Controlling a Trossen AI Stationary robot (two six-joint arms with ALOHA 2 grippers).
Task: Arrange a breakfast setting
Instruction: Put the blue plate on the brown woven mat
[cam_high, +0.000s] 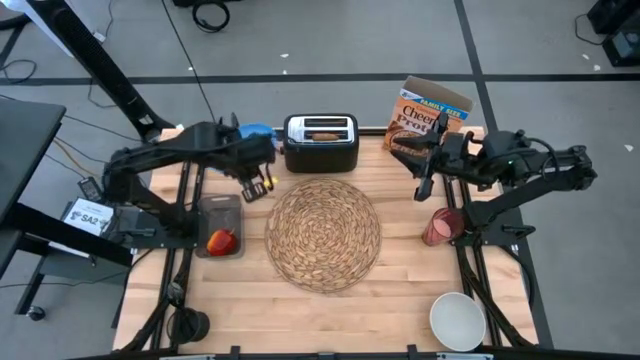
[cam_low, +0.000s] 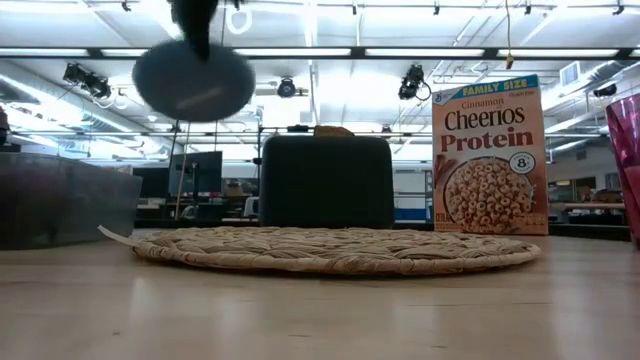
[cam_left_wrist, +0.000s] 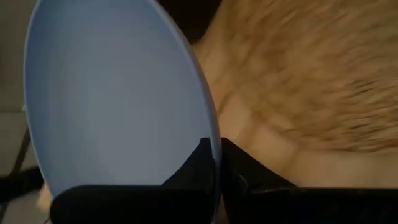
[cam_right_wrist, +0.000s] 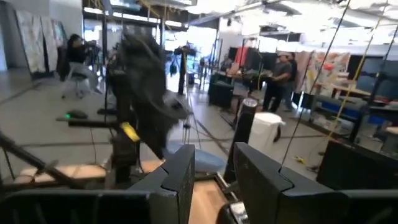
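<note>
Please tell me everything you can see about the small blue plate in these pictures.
The small blue plate is round, pale blue, plain and smooth, with nothing on it. The left gripper holds it by the rim, its dark fingers shut on the edge. The plate is lifted in the air and tilted, touching nothing else. In the high view it shows at the table's far left, beside the toaster; the low view shows it hanging above the woven placemat.

Placemat (cam_high: 323, 236) at tabletop's (cam_high: 260, 310) centre, toaster (cam_high: 321, 143) behind it at the far edge, Cheerios box (cam_high: 428, 117) at far right corner, bowl (cam_high: 458, 320) at near right corner.
</note>
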